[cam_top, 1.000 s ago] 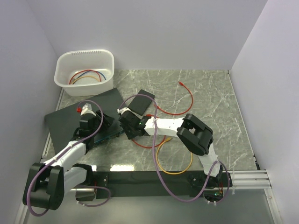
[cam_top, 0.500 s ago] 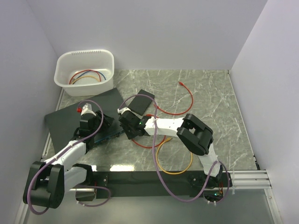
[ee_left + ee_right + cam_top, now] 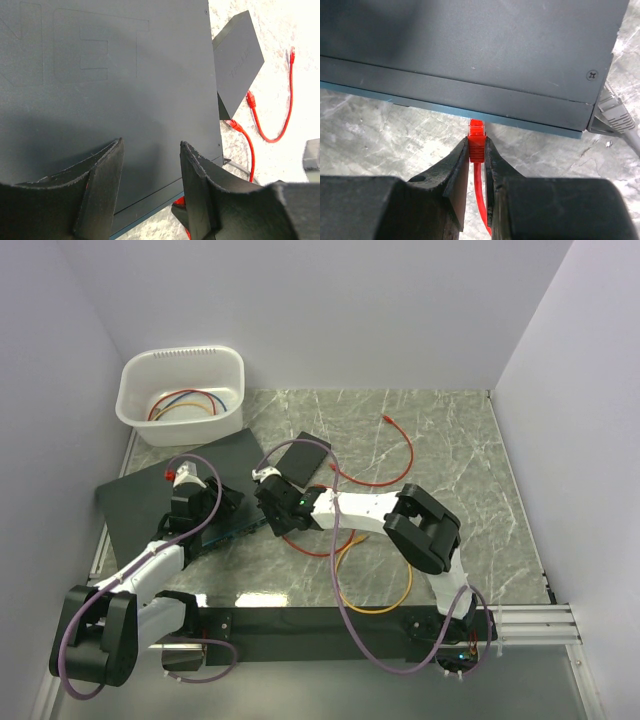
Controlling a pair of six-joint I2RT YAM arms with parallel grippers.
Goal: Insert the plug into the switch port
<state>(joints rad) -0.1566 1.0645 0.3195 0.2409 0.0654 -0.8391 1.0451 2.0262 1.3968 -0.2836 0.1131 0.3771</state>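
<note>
Right gripper (image 3: 476,150) pinched the plug (image 3: 476,134) at the switch (image 3: 470,45) front.
Plug's long axis pointed straight ahead at the teal face (image 3: 530,126), tip just beside it, port hidden; left gripper (image 3: 150,170) hung part-spread, empty, over the switch top.

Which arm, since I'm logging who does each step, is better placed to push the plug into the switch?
Right. The right gripper is shut on the plug, its tip at the teal front of the switch. The left gripper hangs open over the switch top, holding nothing.
</note>
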